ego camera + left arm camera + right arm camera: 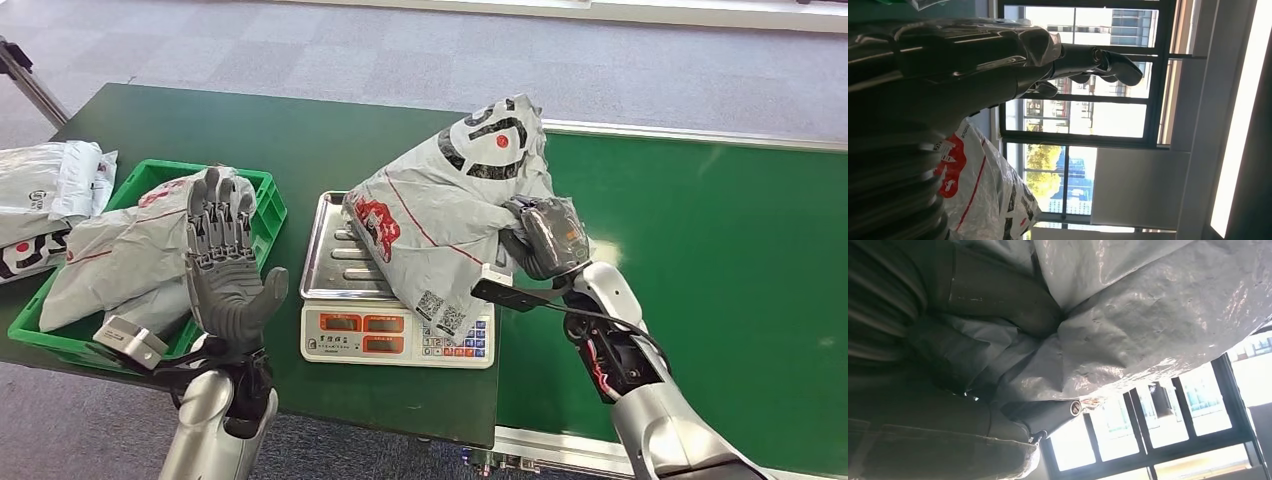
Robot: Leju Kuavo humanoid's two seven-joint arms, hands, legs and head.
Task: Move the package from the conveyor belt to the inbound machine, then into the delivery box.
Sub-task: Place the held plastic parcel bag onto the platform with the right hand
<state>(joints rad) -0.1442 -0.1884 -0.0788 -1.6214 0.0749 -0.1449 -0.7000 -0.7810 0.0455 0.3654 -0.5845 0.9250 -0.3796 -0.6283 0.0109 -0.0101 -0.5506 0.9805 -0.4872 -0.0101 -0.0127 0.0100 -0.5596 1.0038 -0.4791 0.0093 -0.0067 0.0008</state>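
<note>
A grey plastic mail package (440, 215) with black and red print stands tilted over the steel pan of the weighing scale (330, 265), its lower edge draped across the scale's keypad. My right hand (545, 235) grips the package's right side; in the right wrist view its thumb (998, 295) presses into the crumpled plastic (1148, 320). My left hand (225, 265) is raised upright near the table's front edge, fingers spread and empty, just left of the scale. In the left wrist view its fingers (1108, 62) point at windows, with a bagged package (983, 195) beside the wrist.
A green crate (265, 200) holding another grey package (125, 255) stands left of the scale. More grey packages (45, 195) lie at the far left. The green conveyor belt (720, 260) runs along the right, beside the dark green table (300, 140).
</note>
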